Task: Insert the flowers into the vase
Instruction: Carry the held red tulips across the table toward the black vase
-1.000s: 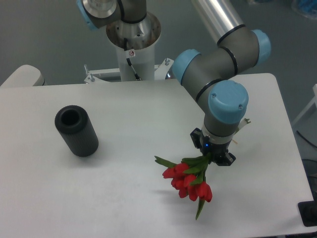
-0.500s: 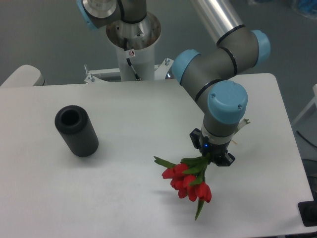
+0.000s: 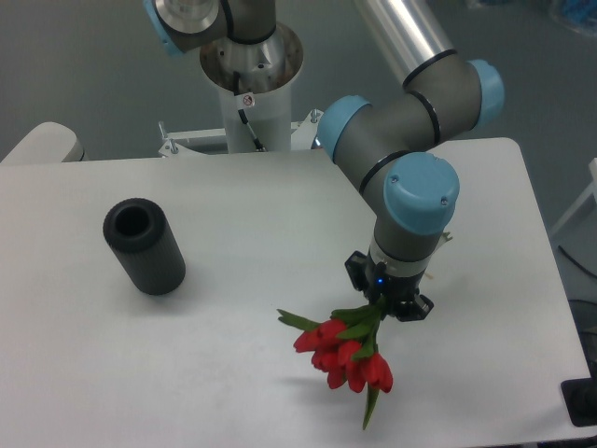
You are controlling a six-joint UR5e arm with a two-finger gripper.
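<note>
The fingers point(image 3: 387, 303) hang over the right half of the white desk point(image 3: 233, 392), and the red tulip bunch point(image 3: 343, 353) spreads out just below and in front of them, filling the space on that side. Left of the fingers the desk surface lies bare all the way across to the black vase point(image 3: 145, 246), which stands well apart, its round mouth uncovered and nothing around it. Behind the fingers the arm's own grey links and blue-capped joints point(image 3: 415, 103) crowd the way toward the white mounting post point(image 3: 250, 93). Right of the fingers, bare desk runs to the edge.
</note>
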